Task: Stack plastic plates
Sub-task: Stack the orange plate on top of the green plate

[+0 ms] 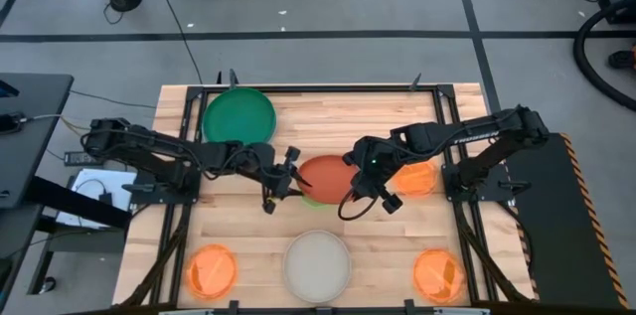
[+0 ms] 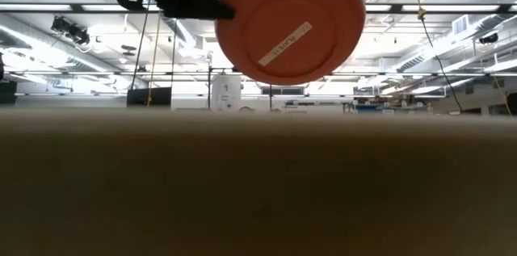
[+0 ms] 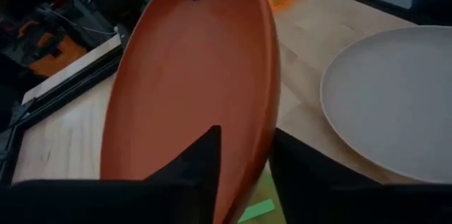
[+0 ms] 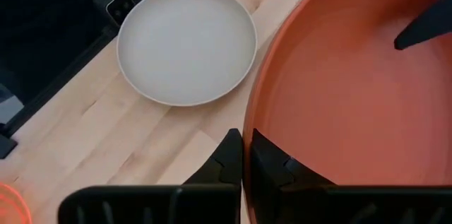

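Note:
The red-orange plate (image 1: 328, 178) hangs over the table's middle, held by my right gripper alone. In the low view its underside (image 2: 291, 26), with a white sticker, faces the near edge. My left gripper (image 1: 288, 174) is closing on its left rim and my right gripper (image 1: 358, 184) is shut on its right rim. A cream plate (image 1: 318, 265) lies flat near the near edge. The dark-green plate (image 1: 238, 116) lies at the far left. A strip of neon green (image 1: 311, 202) shows below the red-orange plate. My left gripper (image 3: 244, 167) straddles the red-orange plate's rim (image 3: 267, 139) on its left side, one finger (image 3: 198, 160) inside the dish and one outside. It comes in level from the table's left. The plate is lifted clear and steeply tilted. My right gripper (image 4: 247, 157) pinches the opposite rim (image 4: 248, 136), one finger (image 4: 272, 167) inside the dish and one (image 4: 227, 157) outside. It reaches in from the table's right. The plate hangs clear of the table between both grippers.
Small orange plates lie at the near left (image 1: 212, 270), the near right (image 1: 437, 275) and the right side (image 1: 415, 178) under my right arm. A black frame (image 1: 437, 96) borders the wooden table. Bare wood shows between the dark-green plate and the far right corner.

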Motion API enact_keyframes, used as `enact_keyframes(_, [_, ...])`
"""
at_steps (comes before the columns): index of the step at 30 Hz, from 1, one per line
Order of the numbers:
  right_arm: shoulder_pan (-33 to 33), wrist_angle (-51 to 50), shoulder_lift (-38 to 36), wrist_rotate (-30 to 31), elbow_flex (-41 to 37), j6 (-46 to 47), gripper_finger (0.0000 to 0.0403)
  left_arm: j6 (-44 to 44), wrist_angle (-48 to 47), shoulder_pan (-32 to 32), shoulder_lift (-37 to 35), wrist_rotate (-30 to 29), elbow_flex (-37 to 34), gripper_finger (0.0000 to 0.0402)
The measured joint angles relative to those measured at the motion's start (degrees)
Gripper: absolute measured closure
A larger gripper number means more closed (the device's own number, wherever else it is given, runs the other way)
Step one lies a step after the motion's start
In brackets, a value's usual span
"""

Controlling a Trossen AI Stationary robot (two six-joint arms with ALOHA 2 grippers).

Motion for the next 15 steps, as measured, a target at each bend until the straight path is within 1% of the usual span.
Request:
enact_keyframes(3, [0.0, 0.0, -0.1, 0.0, 0.0, 0.0, 0.0389, 0.1, 0.0, 0.0, -0.1, 0.0, 0.0, 0.0307])
enact_keyframes(7, [0.0, 0.0, -0.1, 0.0, 0.0, 0.0, 0.0389, 1.7, -0.1, -0.1, -0.2, 0.5, 0.0, 0.0326])
enact_keyframes(12, [-0.4, 0.1, -0.1, -0.2, 0.0, -0.1, 0.0389, 2.5, 0.0, -0.1, -0.2, 3.4, 0.0, 0.0352])
enact_keyframes(15, [-0.5, 0.1, -0.1, -0.2, 0.0, -0.1, 0.0387, 3.4, -0.2, -0.2, -0.2, 4.1, -0.1, 0.0371])
